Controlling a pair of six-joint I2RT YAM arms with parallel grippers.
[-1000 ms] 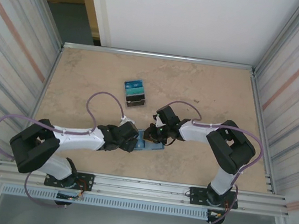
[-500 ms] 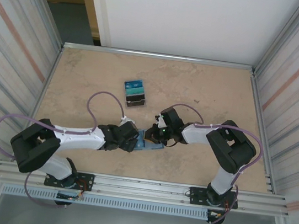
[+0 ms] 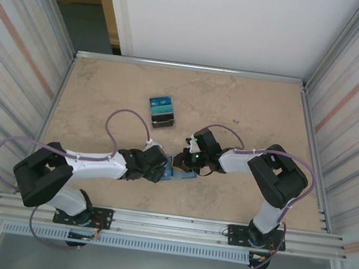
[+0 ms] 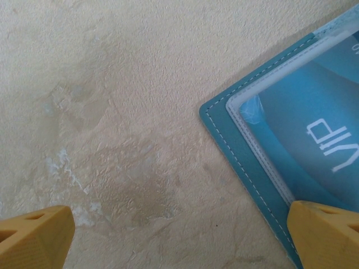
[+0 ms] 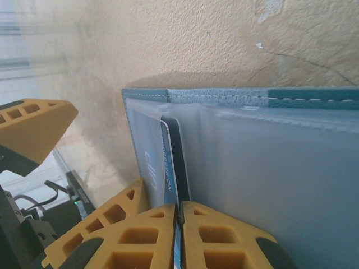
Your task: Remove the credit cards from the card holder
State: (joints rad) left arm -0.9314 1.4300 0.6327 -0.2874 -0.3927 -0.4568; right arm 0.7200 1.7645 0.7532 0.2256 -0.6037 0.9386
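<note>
Here the sandy desk [image 3: 256, 112] carries everything. The left arm [image 3: 88, 165] and right arm [image 3: 274, 174] reach in from the near edge and meet just inside it, about midway along.

The card holder [image 3: 180, 173] lies open and flat there, between the two pincers, its teal stitched border and clear pocket panels facing up. A pile of credit cards [image 3: 162, 112] sits nearer the middle of the desk, a little toward the left edge and well apart from the holder.

The left pincer [image 4: 179, 235] stands spread wide with nothing between its fingers; one yellow fingertip [image 4: 328, 235] sits at the holder's stitched edge, the other over bare desk. Under the clear pocket beside it lies a teal VIP card [image 4: 320, 129].

The right pincer [image 5: 179, 224] is pressed closed on the thin edge of a dark-and-blue credit card [image 5: 171, 162], which stands partly out of a pocket slot.
</note>
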